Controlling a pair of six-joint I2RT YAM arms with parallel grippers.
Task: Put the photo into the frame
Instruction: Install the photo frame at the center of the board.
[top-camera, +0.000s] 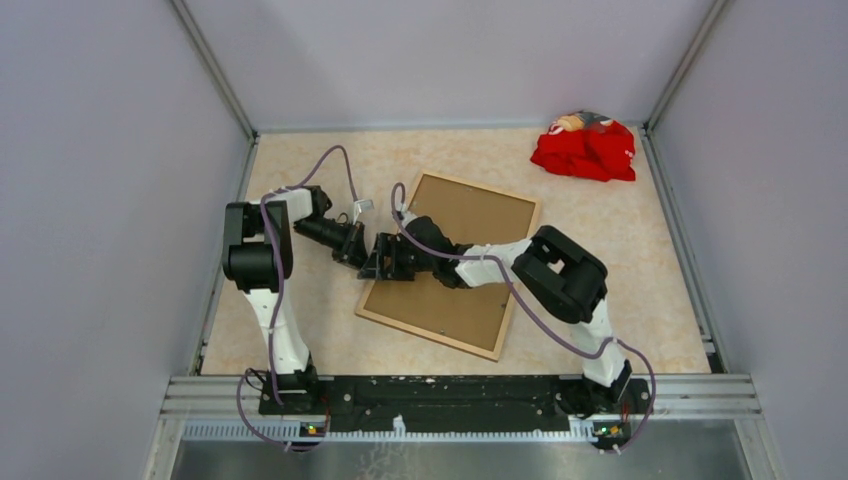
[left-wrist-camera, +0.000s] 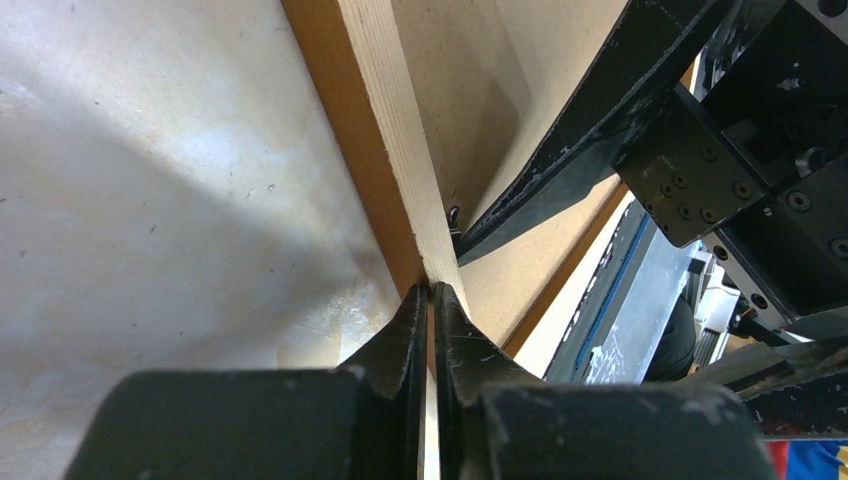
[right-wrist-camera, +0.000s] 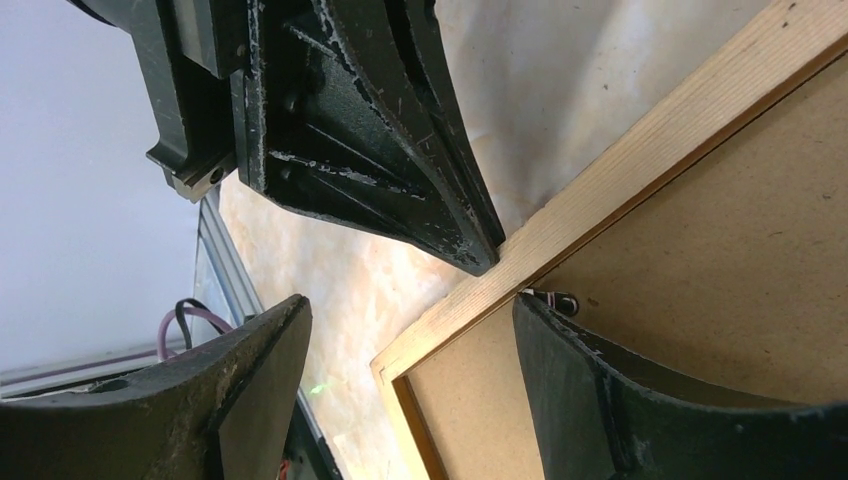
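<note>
The frame (top-camera: 425, 336) lies back side up on the table, pale wood rail showing, with a plain brown backing board (top-camera: 470, 215) inside it. The photo is hidden. My left gripper (top-camera: 362, 257) is shut, and its tips (left-wrist-camera: 431, 290) touch the frame's left rail (left-wrist-camera: 395, 130). My right gripper (top-camera: 380, 268) is open and straddles the same rail (right-wrist-camera: 640, 160). One finger rests over the backing board (right-wrist-camera: 720, 280) beside a small metal clip (right-wrist-camera: 555, 298); the other is over the table outside the frame. The left gripper's tips (right-wrist-camera: 485, 262) show touching the rail's outer edge.
A crumpled red cloth (top-camera: 585, 148) lies at the back right corner. Grey walls close in the table on three sides. A metal rail (top-camera: 460, 395) with both arm bases runs along the near edge.
</note>
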